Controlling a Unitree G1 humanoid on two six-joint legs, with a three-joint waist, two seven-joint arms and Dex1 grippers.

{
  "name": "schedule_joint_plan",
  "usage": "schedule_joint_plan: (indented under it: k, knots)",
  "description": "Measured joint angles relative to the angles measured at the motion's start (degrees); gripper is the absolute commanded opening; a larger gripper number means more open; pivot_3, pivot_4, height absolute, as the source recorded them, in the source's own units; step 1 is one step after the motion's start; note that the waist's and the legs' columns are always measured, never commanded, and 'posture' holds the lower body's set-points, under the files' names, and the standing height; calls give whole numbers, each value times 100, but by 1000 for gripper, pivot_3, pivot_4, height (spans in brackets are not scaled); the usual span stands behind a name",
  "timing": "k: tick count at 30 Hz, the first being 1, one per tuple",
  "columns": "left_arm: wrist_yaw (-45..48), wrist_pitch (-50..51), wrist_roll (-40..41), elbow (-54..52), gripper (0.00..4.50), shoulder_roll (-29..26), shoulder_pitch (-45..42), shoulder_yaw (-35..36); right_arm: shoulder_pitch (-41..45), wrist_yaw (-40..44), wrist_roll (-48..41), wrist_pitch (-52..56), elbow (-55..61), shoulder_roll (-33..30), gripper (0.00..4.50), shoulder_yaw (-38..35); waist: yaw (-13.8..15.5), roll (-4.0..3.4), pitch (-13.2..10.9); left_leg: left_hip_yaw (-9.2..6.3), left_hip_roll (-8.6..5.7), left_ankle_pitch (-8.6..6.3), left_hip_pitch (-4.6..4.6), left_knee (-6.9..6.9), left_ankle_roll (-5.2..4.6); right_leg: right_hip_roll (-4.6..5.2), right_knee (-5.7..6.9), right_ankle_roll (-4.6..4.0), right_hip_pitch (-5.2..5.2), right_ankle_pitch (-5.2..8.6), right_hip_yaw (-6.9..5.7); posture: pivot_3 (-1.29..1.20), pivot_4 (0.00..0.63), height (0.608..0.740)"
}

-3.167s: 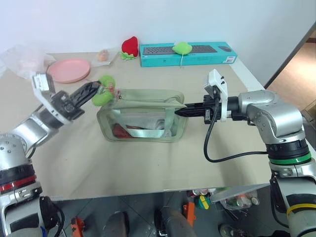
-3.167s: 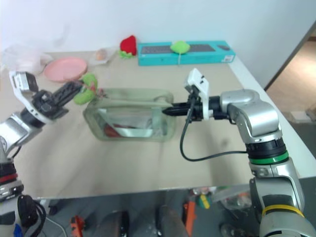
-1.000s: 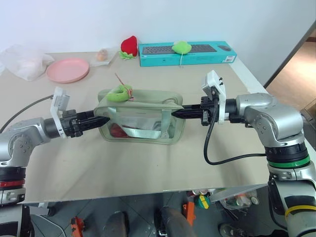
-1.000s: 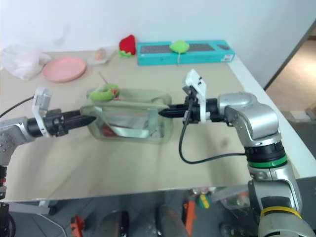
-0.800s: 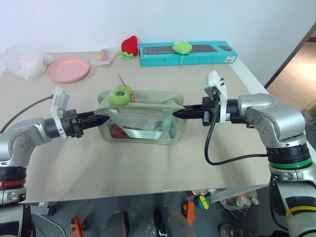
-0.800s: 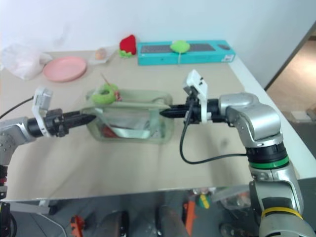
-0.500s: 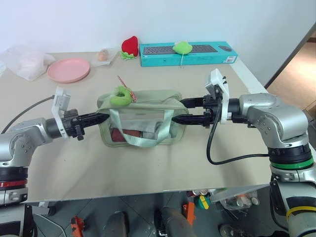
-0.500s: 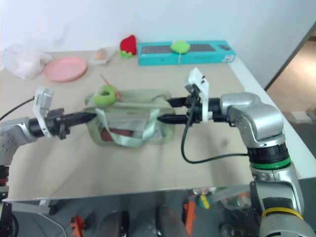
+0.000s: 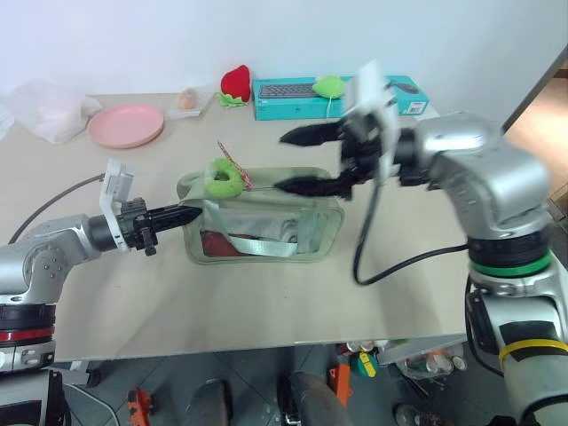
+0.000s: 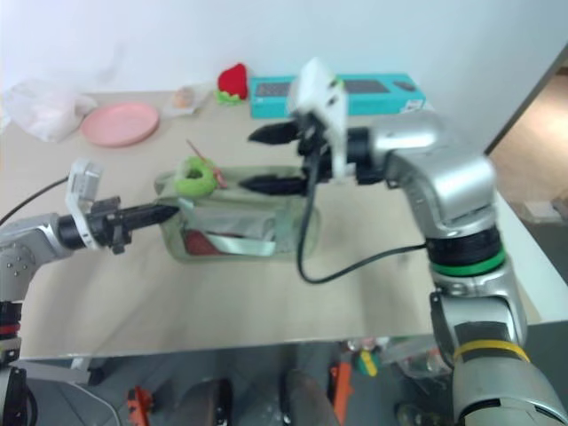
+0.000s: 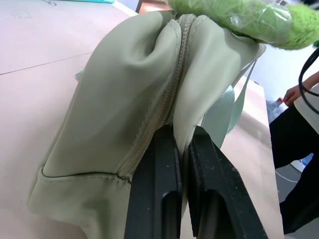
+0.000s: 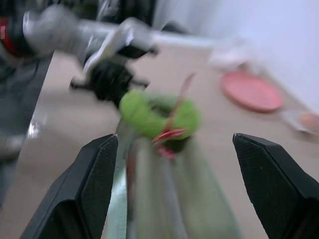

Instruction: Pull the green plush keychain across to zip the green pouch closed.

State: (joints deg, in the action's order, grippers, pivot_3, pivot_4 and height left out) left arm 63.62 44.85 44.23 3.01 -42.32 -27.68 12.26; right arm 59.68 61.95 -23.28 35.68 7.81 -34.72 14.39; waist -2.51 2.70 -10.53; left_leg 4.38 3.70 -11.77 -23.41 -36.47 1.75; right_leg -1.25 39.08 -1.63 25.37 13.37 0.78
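Left gripper (image 9: 193,214) pinches the soft pouch (image 9: 266,226) end at frame centre; right gripper (image 9: 297,160) gapes above. Grab the squashy keychain (image 9: 222,177) bodily.

green plush keychain (image 9: 221,176) curled atop the sage green pouch's (image 9: 266,222) left end.

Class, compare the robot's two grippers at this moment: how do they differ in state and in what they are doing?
The left gripper is shut, pinching the end of the green pouch; the right gripper is open and holds nothing. The left gripper sits low at the pouch's end, while the right gripper hangs above the pouch's top, aimed toward the green plush keychain. Both have two black fingers.
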Motion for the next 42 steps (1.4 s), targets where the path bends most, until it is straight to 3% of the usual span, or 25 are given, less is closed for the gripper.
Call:
schedule_joint_plan:
  k: [6,25,28,36,37,42]
  knots:
    - [-70,0,0,-142,0,73,32,-3,255,-103,786,-795,-526,458,3794,427,30,0,0,-2,-14,-3,-12,-10,-5,22,0,15,2,1,0,0,150,740]
    - [-211,0,23,-187,0,104,73,52,469,269,900,-931,-954,1219,3794,524,43,0,0,-4,-11,-3,-9,-10,-7,19,1,11,1,0,-4,0,150,740]
    - [-222,0,25,-188,0,111,83,68,469,264,898,-910,-1022,1290,3016,522,44,0,0,-5,-10,-3,-9,-10,-6,18,1,11,1,-1,-4,0,150,740]
    - [-253,1,70,-251,0,139,154,104,472,180,885,-866,-1251,1393,256,478,44,0,0,-4,-10,-3,-10,-10,-7,19,1,10,1,-1,-4,0,150,740]
    - [-255,1,74,-253,0,140,157,105,474,180,884,-863,-1251,1394,78,470,44,0,0,-5,-10,-3,-10,-10,-6,19,1,10,1,-1,-4,0,150,740]
    - [-307,1,88,-254,0,151,158,108,475,181,876,-832,-1251,1386,78,361,44,0,0,-4,-10,-3,-9,-10,-6,19,1,10,1,-1,-4,0,150,740]
